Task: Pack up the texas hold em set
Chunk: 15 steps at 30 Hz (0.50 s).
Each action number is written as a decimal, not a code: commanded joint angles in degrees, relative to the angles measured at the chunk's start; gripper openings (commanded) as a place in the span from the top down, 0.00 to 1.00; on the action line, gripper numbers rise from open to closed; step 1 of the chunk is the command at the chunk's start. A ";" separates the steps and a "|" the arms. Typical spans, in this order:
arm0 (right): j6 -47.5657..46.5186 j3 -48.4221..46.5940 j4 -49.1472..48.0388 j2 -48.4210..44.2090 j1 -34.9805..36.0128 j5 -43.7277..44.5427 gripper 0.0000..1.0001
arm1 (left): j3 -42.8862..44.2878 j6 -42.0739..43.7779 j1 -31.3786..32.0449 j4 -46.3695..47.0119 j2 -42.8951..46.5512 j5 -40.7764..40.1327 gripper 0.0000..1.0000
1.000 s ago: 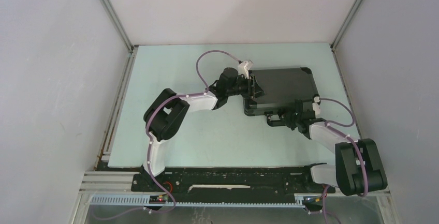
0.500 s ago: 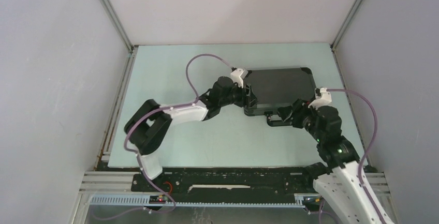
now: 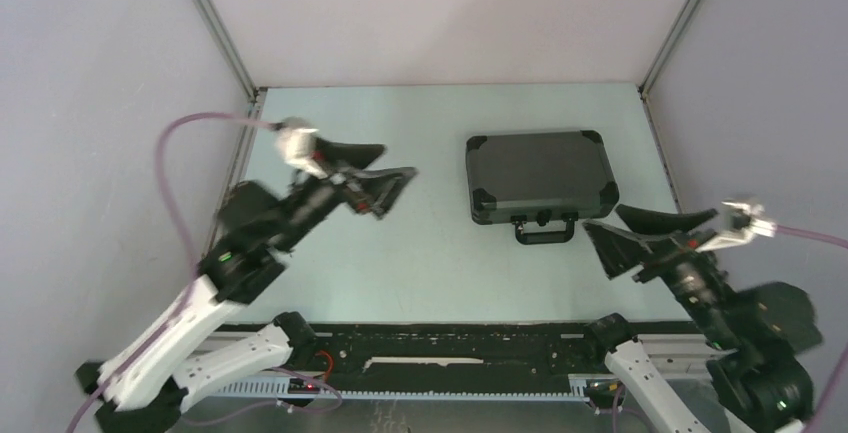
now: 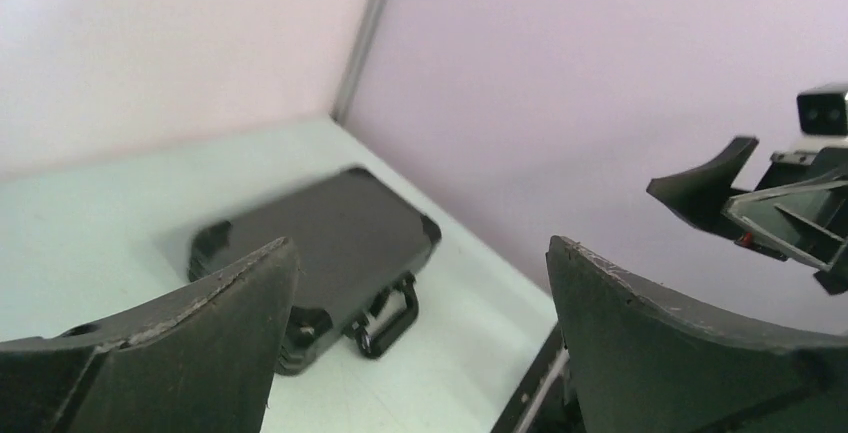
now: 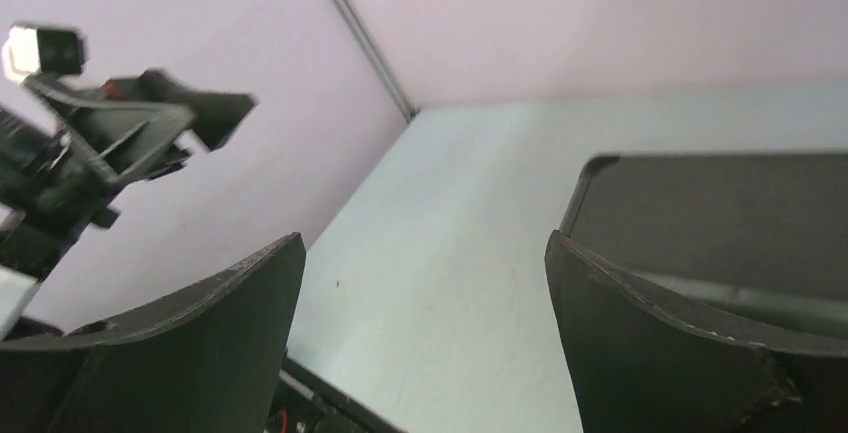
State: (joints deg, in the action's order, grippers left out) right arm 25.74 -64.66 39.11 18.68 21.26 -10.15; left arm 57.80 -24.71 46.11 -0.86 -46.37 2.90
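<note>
Case: you'll find the black hard case point(image 3: 540, 175) shut and lying flat on the far right part of the pale green worktop point(image 3: 400, 263), its handle point(image 3: 545, 232) facing the near edge.
Progress: packing looks finished, judging by the closed lid; no chips, cards or buttons show outside it (latches too small to check).
Left side: your left hand point(image 3: 398, 160) is raised well left of the case, fingers apart and empty.
Right side: your right hand point(image 3: 603, 219) is raised high, to the right of the case, fingers apart and empty.
Surfaces: matte rectangular case with rounded corner caps; smooth worktop; dark, curved, wedge-shaped fingers.
</note>
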 commanded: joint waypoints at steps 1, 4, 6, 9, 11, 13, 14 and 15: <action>-4.59 -8.54 3.91 1.13 0.32 5.33 0.00 | 7.00 5.47 0.03 -19.47 10.81 -10.34 0.00; -5.27 -9.33 0.51 -1.24 0.28 5.76 0.00 | 9.45 6.86 0.01 -25.28 16.69 -16.31 0.00; -5.04 -8.96 -1.68 -2.95 0.28 5.62 0.00 | 11.80 8.24 -0.03 -29.00 18.69 -18.57 0.00; -4.64 -8.20 -3.26 -4.53 0.27 6.18 0.00 | 14.28 10.13 -0.01 -33.95 20.23 -21.88 0.00; -4.74 -7.65 -3.39 -4.78 0.28 5.94 0.00 | 14.58 10.84 0.03 -35.30 20.99 -23.48 0.00; -4.88 -6.47 -3.75 -4.74 0.26 6.10 0.00 | 13.82 11.22 -0.03 -35.40 21.51 -23.92 0.00; -4.63 -5.89 -3.92 -4.34 0.23 6.34 0.00 | 13.44 11.28 0.03 -35.35 21.53 -23.99 0.00; -4.38 -5.76 -3.69 -3.78 0.27 6.59 0.00 | 13.13 11.25 0.03 -35.37 21.43 -23.99 0.00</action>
State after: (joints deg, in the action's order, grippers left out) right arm 22.35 -72.16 36.82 13.63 21.30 -4.71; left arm 71.55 -16.23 46.11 -31.51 -24.75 -17.80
